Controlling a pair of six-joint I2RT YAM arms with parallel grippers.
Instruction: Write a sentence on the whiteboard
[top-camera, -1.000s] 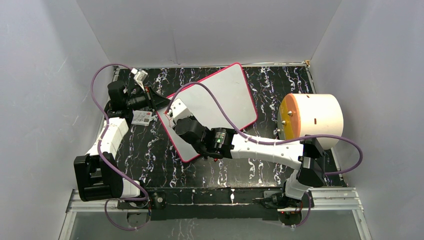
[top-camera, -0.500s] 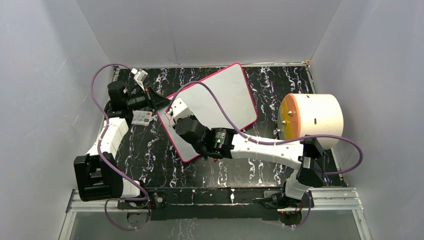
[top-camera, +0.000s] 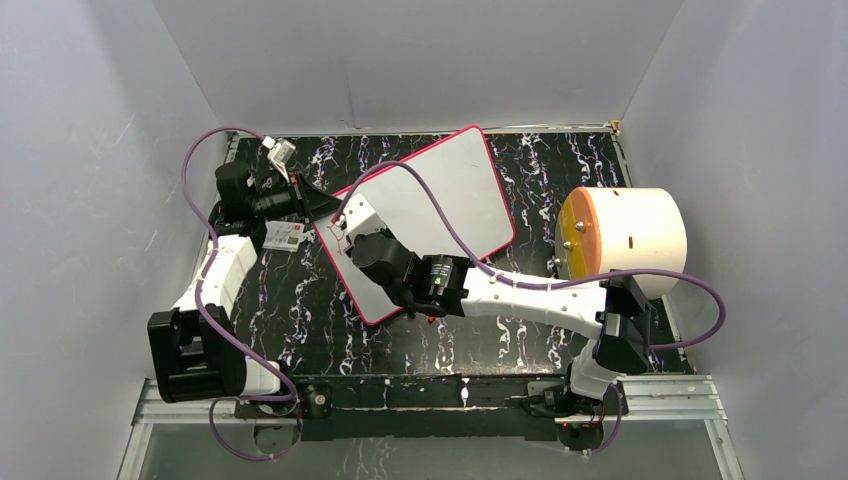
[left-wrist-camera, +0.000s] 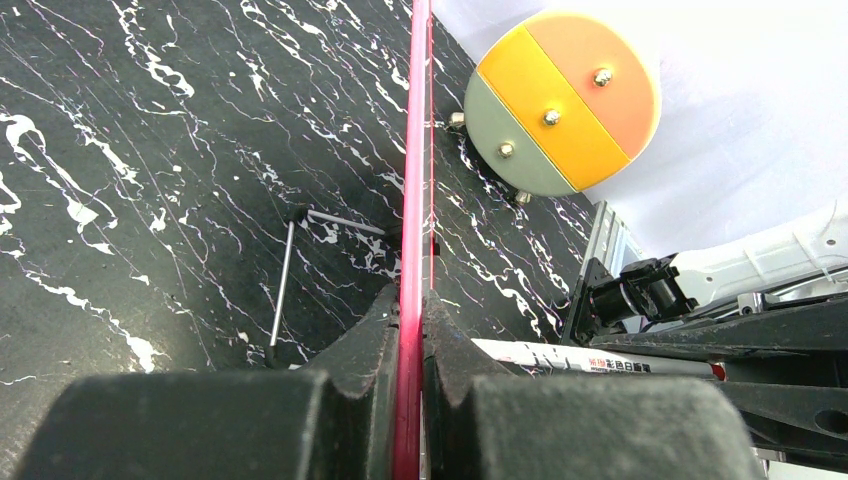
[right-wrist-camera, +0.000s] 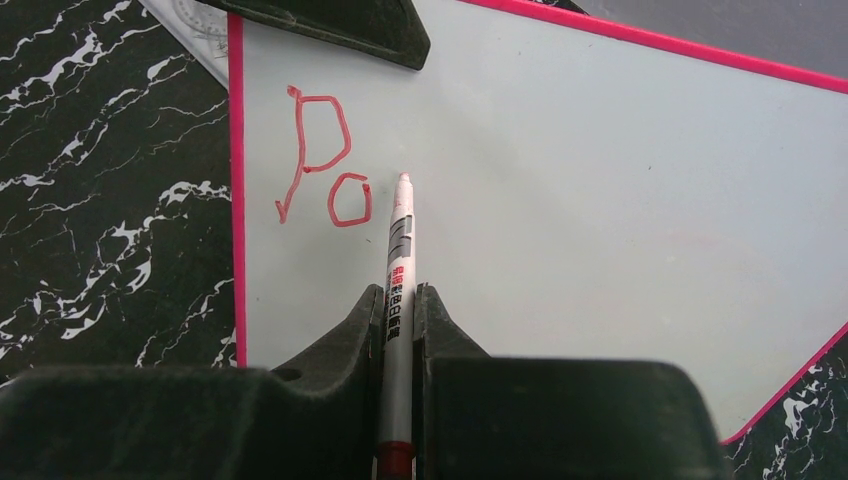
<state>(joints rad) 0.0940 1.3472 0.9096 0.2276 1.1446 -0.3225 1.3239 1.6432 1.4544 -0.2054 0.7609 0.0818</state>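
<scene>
While your left fingers clamp the whiteboard by its pink edge, it sits steadied on the table. Your right fingers pinch the marker, its tip just right of the sentence, so far "Po", apparently placed for the next letter.

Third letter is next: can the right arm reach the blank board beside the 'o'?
Likely yes: its marker points right beside the o, bare whiteboard ahead, left claw at the corner.

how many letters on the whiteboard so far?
2. A red P by the whiteboard edge; an o lower right of it, left of the marker tip. Any beneath the right end effector would be hidden.
</scene>
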